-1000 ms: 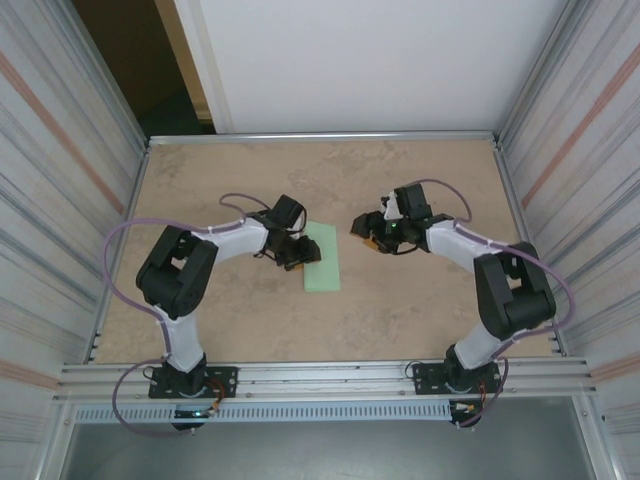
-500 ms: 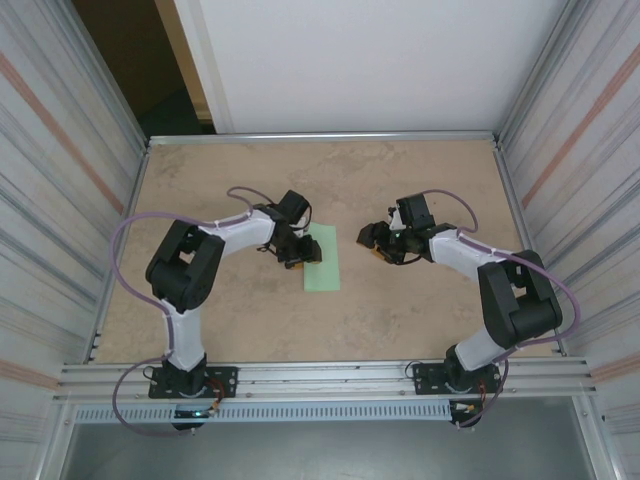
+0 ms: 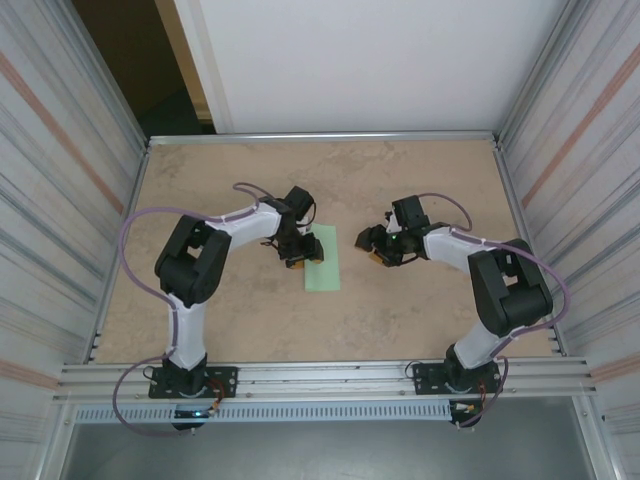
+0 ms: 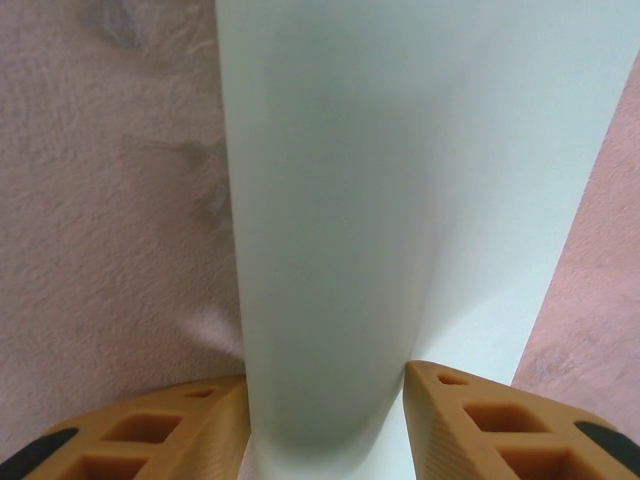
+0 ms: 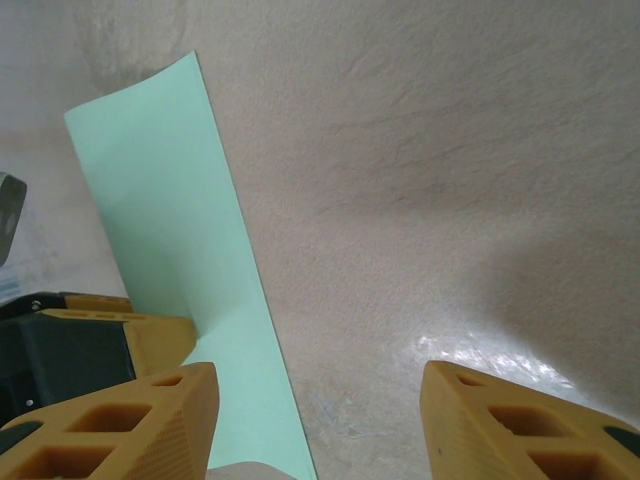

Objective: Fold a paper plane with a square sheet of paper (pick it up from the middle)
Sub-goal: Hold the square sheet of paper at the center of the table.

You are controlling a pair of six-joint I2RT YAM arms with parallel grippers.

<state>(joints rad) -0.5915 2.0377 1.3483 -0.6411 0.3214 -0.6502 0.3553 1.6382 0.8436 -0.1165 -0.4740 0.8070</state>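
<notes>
Found the square sheet of paper [image 3: 322, 258] flat on the table [image 3: 430, 175], a narrow strip just left of frame centre. On its upper-left edge, left gripper [image 3: 298, 250], fingers spread astride it. Apart to the right, right gripper [image 3: 372, 245], fingers spread around nothing. Bare tabletop across the upper frame.

Beige stone-look table top [image 3: 420, 320], evenly lit. Ribbed metal walls [image 3: 60, 200] flank it, white panel [image 3: 370, 60] behind, dark doorway [image 3: 130, 60] back-left.
</notes>
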